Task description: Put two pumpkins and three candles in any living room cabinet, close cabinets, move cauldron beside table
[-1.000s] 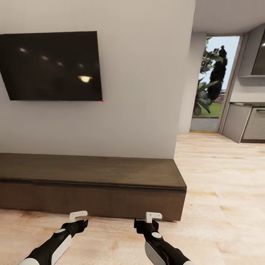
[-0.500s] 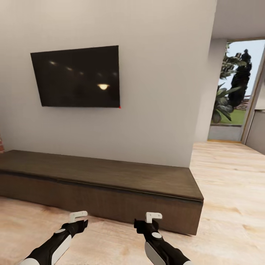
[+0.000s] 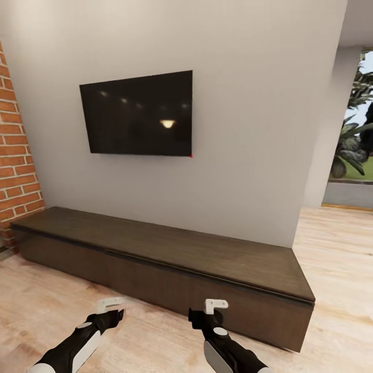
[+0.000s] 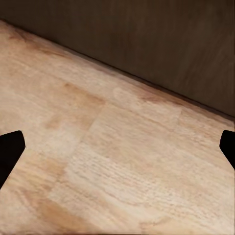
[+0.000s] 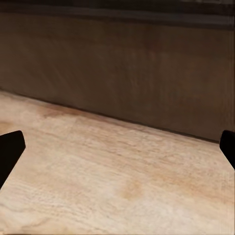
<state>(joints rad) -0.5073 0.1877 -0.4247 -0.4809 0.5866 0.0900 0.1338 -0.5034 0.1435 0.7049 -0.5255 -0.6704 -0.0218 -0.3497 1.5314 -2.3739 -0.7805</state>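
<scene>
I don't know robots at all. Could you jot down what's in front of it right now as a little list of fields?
Place: room with pale wood floor
Facing: long low dark-brown cabinet, fronts shut, top bare
Above it: black TV on the grey wall
Far left: brick wall
Far right: window with plants
Left gripper: open, holding nothing, above the floor
Right gripper: open, holding nothing, near the cabinet front

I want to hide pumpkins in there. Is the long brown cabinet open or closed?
Closed. Both fronts of the cabinet sit flat and flush under its top, with no gap or inside showing.
</scene>
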